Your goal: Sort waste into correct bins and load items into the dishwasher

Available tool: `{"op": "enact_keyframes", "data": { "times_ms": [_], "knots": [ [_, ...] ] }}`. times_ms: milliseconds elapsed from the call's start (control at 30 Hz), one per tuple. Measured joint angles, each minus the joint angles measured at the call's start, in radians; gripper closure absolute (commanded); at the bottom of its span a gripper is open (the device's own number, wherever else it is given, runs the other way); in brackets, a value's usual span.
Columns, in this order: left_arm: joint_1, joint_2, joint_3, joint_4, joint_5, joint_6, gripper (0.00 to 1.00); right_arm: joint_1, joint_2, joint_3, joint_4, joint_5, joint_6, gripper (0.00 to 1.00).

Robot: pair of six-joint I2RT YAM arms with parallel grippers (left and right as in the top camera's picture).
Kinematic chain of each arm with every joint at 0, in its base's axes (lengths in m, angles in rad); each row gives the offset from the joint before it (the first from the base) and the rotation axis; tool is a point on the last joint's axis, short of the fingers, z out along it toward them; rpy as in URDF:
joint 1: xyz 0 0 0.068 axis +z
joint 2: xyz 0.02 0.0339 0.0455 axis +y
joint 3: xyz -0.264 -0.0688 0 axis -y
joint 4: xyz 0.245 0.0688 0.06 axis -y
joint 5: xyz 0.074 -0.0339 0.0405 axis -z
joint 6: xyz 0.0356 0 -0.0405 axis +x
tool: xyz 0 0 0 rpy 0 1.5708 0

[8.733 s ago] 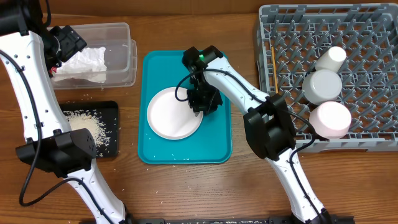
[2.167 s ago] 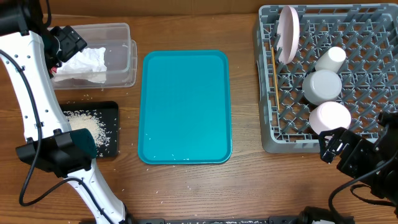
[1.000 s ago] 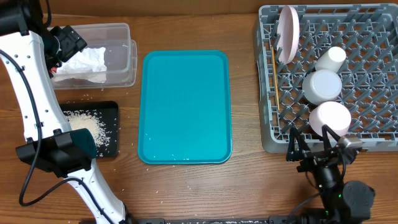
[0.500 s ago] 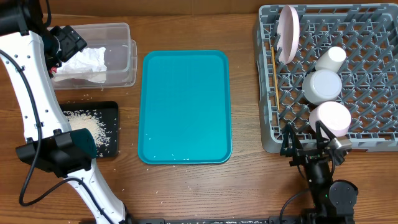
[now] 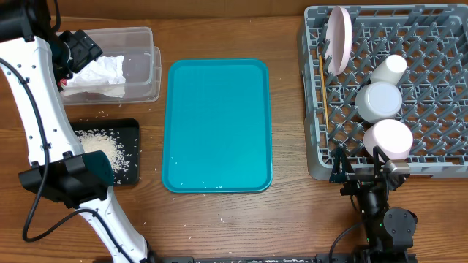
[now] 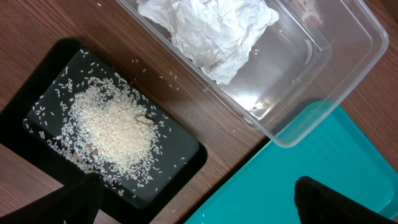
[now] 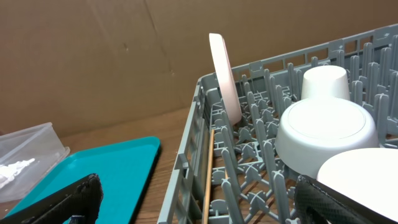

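The grey dishwasher rack (image 5: 312, 109) holds an upright pale plate (image 5: 338, 36), a white cup (image 5: 389, 68), a greyish bowl (image 5: 378, 100), a pinkish bowl (image 5: 389, 139) and chopsticks (image 5: 321, 84) along its left wall. A crumpled napkin (image 5: 99, 75) lies in the clear tub (image 5: 142, 66); a heap of rice (image 5: 99, 150) lies in the black tray (image 5: 130, 153). My left gripper (image 6: 199, 205) hangs open and empty above the tub's near corner. My right gripper (image 5: 362, 169) stands open and empty at the rack's front wall, facing the plate (image 7: 224, 78) and chopsticks (image 7: 208, 180).
A teal tray (image 5: 219, 124) lies mid-table with a few stray grains near its front edge. Loose grains dot the wood around the black tray (image 6: 180, 155). The left arm (image 5: 40, 109) rises along the table's left side.
The plate has gone from the teal tray into the rack, standing upright. My right arm has withdrawn to the rack's front wall and settled there. The left arm has not moved.
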Motion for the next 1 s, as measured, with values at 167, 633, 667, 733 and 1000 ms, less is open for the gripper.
{"op": "enact_keyframes", "data": {
  "times_ms": [167,633,667,733,1000],
  "knots": [
    [0.0,0.0,0.0,0.0,0.0,0.0,0.0,0.0,0.0,0.0,-0.001,0.003,-0.006,0.0],
    [0.0,0.0,0.0,0.0,0.0,0.0,0.0,0.0,0.0,0.0,-0.001,0.006,-0.011,0.0],
    [0.0,0.0,0.0,0.0,0.0,0.0,0.0,0.0,0.0,0.0,0.0,0.006,-0.011,0.0],
    [0.0,0.0,0.0,0.0,0.0,0.0,0.0,0.0,0.0,0.0,0.0,0.006,-0.011,0.0],
    [0.0,0.0,0.0,0.0,-0.001,0.019,0.0,0.001,0.0,0.0,0.0,0.006,-0.014,0.0]
  ]
}}
